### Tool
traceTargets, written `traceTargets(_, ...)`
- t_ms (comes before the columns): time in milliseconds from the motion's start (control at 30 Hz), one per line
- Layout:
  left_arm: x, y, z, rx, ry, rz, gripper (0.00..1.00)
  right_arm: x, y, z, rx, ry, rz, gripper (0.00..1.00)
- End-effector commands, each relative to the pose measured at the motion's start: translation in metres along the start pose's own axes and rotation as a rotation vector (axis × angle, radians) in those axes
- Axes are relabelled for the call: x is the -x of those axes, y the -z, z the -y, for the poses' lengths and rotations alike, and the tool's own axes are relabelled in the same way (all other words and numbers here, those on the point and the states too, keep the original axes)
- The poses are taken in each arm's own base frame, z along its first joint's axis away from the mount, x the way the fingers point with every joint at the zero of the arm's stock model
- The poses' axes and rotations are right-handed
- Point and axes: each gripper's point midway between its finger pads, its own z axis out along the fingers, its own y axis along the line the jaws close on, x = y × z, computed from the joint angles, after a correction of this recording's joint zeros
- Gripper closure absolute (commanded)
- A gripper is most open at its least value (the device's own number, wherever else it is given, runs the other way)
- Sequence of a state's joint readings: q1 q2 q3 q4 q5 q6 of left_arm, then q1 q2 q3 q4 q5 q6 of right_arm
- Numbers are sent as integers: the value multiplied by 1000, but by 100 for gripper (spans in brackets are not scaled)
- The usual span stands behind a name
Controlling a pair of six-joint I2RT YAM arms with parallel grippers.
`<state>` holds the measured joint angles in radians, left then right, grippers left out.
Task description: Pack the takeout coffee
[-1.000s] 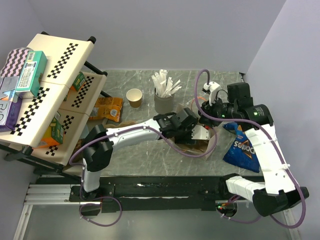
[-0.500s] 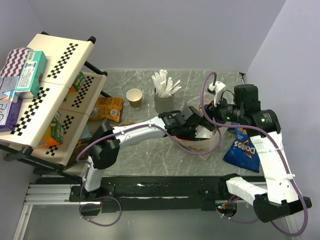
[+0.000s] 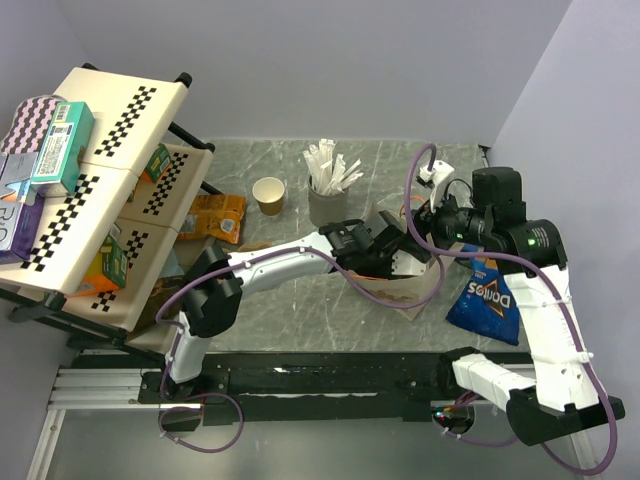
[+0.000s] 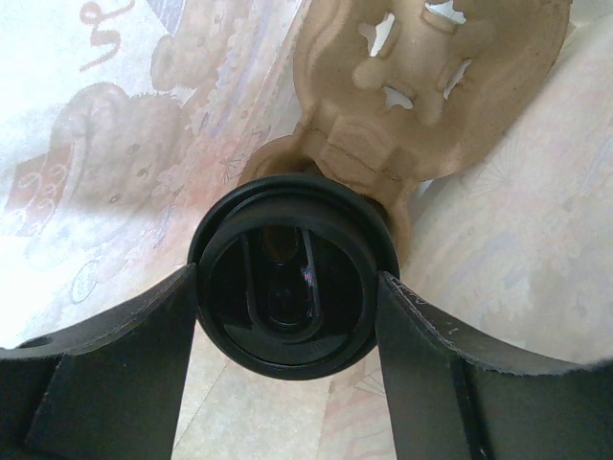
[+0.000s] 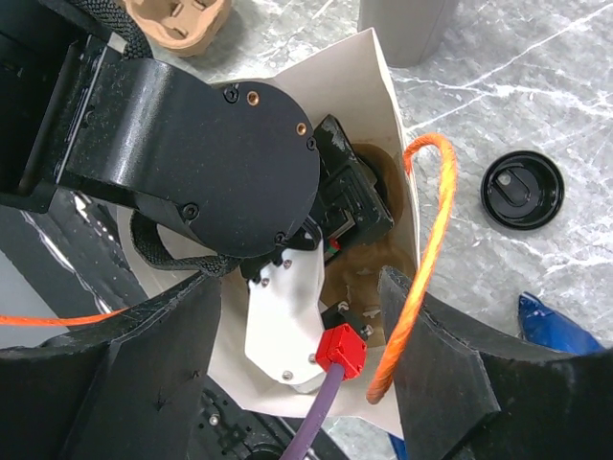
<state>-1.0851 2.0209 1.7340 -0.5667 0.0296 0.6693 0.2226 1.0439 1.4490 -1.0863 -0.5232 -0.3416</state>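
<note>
Between the fingers of the left gripper (image 4: 289, 283) sits a lidded coffee cup (image 4: 287, 331). It's seen from straight above, so really all you get is its black lid. Both fingers press against the lid's rim, one on each side, so that's a grip on the cup. The cup seems to stand in the near pocket of a moulded cardboard carrier (image 4: 431, 86), with tan cardboard curling round its far side. The carrier lies on pale paper with a faint print. From the right wrist view, the whole left gripper is down inside a paper bag (image 5: 378, 105), white outside, pale inside, mouth gaping upward.

The right gripper (image 5: 299, 287) hangs just above that bag mouth with its jaws spread wide and nothing pinched between them.

Further out, the bag stands right of the middle of the table (image 3: 330, 320), closer to the near edge than the far one. A loose black lid (image 5: 522, 190) lies flat on the table near the bag. A blue chip bag (image 3: 480, 295) lies by the right edge, just beside the paper bag. Toward the far edge a grey cup of white sticks (image 3: 325, 200) stands upright. Left of it, a bit apart, is an open kraft cup (image 3: 268, 195). A shelf rack (image 3: 110, 180) with boxes on it stands at the left edge.
</note>
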Motion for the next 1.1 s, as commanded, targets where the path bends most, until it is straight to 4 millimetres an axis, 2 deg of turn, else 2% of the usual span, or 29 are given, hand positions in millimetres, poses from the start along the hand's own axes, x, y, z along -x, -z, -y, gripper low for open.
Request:
traceTargets(0, -49, -19, 54, -202, 28, -164, 93, 23, 14, -4, -4, 47, 79, 26)
traceTargets(300, -44, -17, 57, -229, 53, -153, 97, 43, 27, -8, -5, 77, 145, 16)
traceTargets(533, -44, -18, 56, -229, 55, -153, 94, 48, 27, -8, 0, 71, 161, 14)
traceTargets(567, -43, -18, 56, -226, 56, -152, 90, 48, 28, -9, 0, 72, 164, 13)
traceTargets(600, -43, -18, 55, -223, 59, -150, 77, 49, 27, -8, -3, 70, 162, 13)
traceTargets(667, -43, -17, 53, -215, 57, -149, 63, 51, 29, -8, -6, 72, 166, 13)
traceTargets(700, -41, -18, 52, -208, 58, -141, 51, 52, 30, -7, -10, 74, 169, 13)
traceTargets(733, -40, -15, 50, -199, 60, -135, 45, 53, 32, -7, -13, 78, 173, 13)
traceTargets(800, -38, -13, 47, -182, 60, -126, 27, 54, 32, -6, -20, 82, 175, 12)
traceTargets(867, -31, -8, 40, -156, 60, -101, 17, 55, 32, -5, -22, 81, 175, 12)
traceTargets(900, -30, -7, 38, -146, 58, -96, 1, 55, 32, -5, -25, 81, 178, 12)
traceTargets(1067, -15, 4, 35, -154, 74, -51, 1, 56, 31, -1, -30, 76, 176, 12)
